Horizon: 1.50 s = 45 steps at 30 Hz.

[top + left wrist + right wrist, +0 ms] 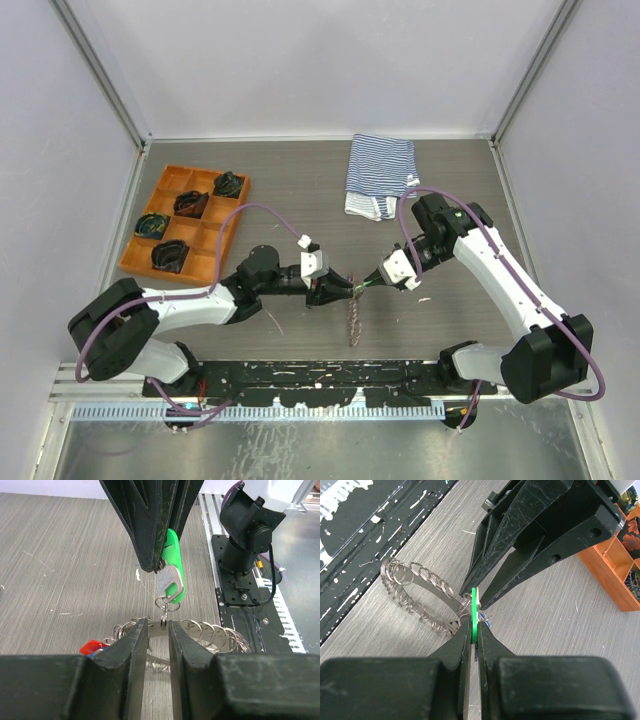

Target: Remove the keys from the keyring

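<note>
Green-headed key [172, 555] clamped edge-on in right gripper [471, 630], jaws shut tight on the plastic head. Left gripper [158, 630] with jaws narrowly parted, straddling the small ring below that key, no pinch visible. Keyring [420, 587] looped just behind, hanging above the table [300, 170], red key [92, 646] alongside.

Red key [93, 646] largely hidden behind left pincer [157, 625], perhaps others too.

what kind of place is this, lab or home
Most likely a robotics lab cell: plain white panels wall in the table, and the left arm and right arm are bolted to a rail at its edge.
</note>
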Each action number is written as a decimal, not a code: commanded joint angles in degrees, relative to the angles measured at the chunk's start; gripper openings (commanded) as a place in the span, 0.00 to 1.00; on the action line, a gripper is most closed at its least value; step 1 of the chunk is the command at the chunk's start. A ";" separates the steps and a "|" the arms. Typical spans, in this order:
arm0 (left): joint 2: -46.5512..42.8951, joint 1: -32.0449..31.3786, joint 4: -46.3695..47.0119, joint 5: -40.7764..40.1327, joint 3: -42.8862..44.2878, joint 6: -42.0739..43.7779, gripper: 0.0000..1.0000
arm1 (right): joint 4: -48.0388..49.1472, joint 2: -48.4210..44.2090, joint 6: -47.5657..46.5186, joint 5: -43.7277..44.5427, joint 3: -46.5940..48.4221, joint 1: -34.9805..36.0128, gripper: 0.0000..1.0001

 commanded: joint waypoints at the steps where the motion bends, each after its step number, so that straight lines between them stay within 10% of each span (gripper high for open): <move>1: 0.21 0.11 3.61 1.18 0.84 -0.82 0.23 | -0.27 -0.40 -0.16 -2.56 2.57 -0.17 0.01; 12: -0.48 0.10 1.69 1.49 1.83 -0.73 0.00 | 0.26 -0.24 0.42 -2.01 2.43 -0.18 0.01; 45: -2.18 -0.05 -40.01 -8.21 22.02 -4.35 0.00 | 10.32 0.12 15.51 3.76 4.31 -0.08 0.01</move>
